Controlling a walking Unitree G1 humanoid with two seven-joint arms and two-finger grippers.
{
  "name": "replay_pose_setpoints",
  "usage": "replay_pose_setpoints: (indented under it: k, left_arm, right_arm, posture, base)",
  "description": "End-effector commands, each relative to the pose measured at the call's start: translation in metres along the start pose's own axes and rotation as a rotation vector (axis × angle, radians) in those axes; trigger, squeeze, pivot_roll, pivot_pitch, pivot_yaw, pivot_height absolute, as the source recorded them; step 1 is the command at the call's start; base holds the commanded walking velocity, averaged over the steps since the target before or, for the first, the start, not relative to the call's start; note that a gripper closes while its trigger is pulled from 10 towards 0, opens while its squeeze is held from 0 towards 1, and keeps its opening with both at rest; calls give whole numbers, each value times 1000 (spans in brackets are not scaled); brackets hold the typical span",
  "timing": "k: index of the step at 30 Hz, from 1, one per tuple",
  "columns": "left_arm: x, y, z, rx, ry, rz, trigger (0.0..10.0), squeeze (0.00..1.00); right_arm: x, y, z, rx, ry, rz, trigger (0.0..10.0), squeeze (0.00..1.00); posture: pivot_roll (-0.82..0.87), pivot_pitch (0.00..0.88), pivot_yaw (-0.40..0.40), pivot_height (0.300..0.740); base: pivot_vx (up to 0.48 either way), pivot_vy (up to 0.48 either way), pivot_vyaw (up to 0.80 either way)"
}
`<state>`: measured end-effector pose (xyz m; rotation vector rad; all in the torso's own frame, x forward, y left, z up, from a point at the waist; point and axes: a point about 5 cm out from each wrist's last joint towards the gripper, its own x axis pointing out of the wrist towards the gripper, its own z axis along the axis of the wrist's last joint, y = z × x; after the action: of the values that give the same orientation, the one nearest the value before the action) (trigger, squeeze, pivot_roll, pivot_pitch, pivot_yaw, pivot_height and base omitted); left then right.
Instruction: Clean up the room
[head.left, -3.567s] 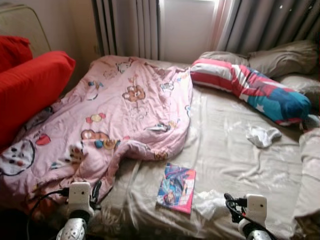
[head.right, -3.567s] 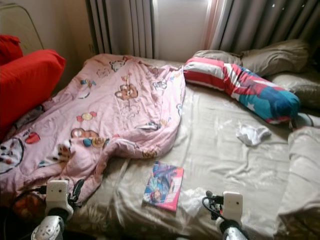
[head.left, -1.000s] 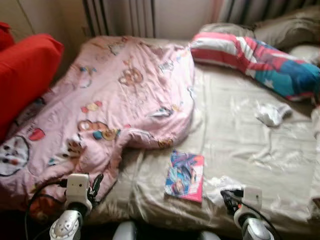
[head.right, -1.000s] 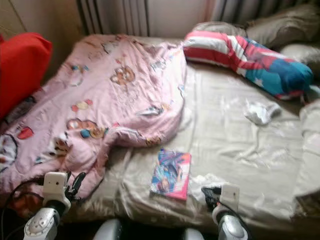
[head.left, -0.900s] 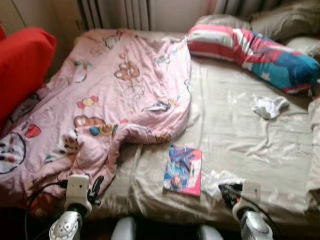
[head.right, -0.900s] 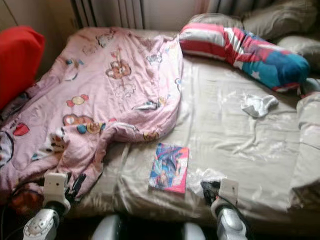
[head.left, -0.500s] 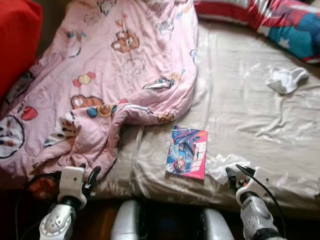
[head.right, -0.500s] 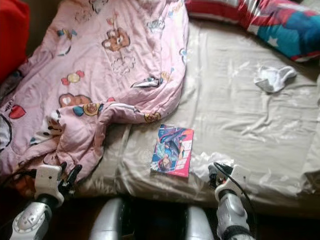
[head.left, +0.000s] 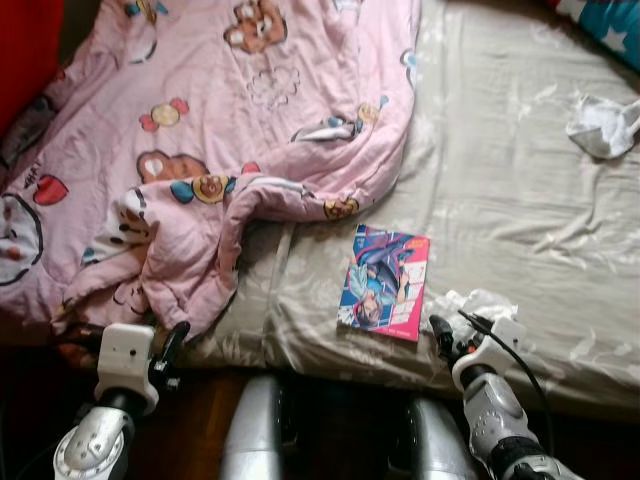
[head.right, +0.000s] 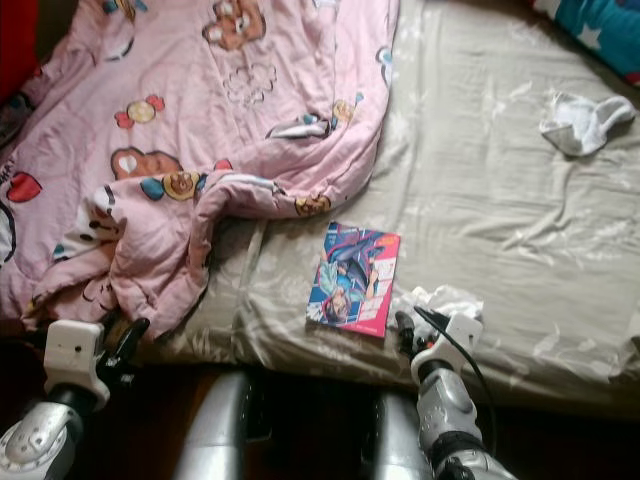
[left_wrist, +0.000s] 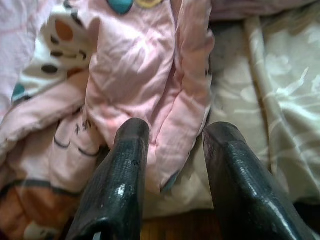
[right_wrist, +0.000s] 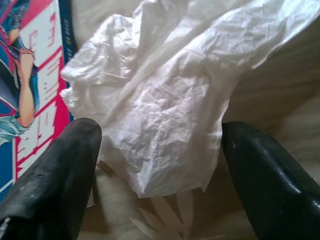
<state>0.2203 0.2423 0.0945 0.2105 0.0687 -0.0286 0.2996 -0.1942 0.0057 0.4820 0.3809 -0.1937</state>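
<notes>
Currently right gripper (right_wrist: 159, 150) hovering at near bed edge, fingers spread wide, straddling crumpled tissue (right_wrist: 175, 95) lying on sheet (head.left: 500, 200) just beside book (head.left: 385, 282). Contact with tissue unclear, possibly not touching. Left gripper (left_wrist: 172, 150) sitting at bed's near edge, fingers parted, pointing at pink blanket (head.left: 220, 130) fold. White sock (head.right: 582, 122) lying well apart, toward far side of sheet.

On the bed (head.left: 520, 190): one pink blanket (head.left: 220, 110), one book (head.left: 385, 282), one crumpled tissue (right_wrist: 165, 100), one white sock (head.left: 603, 125), one striped pillow (head.right: 600, 30).
</notes>
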Motion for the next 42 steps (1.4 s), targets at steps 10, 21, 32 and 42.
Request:
replay_pose_setpoints:
  k: [10,21,32,42]
  left_arm:
    - [-22,1,-9,19,86,10,10000,0]
    - [-25,5,-7,37,96,18,10000,0]
    - [-19,4,-7,39,98,16,10000,0]
    - [-25,4,-16,38,124,22,10000,0]
  right_arm:
    - [-5,-6,-13,30,27,-27,0,0]
    - [-4,6,-15,11,29,6,0,0]
    - [-3,0,-9,16,7,-12,0,0]
    - [-6,-4,-13,10,7,-28,0,0]
  posture:
    - [213,462,60,647]
    - [239,439,77,647]
    - [234,419,80,647]
    - [243,401,91,647]
  base:
    - [0,0,0]
    - [0,0,0]
    - [0,0,0]
    - [0,0,0]
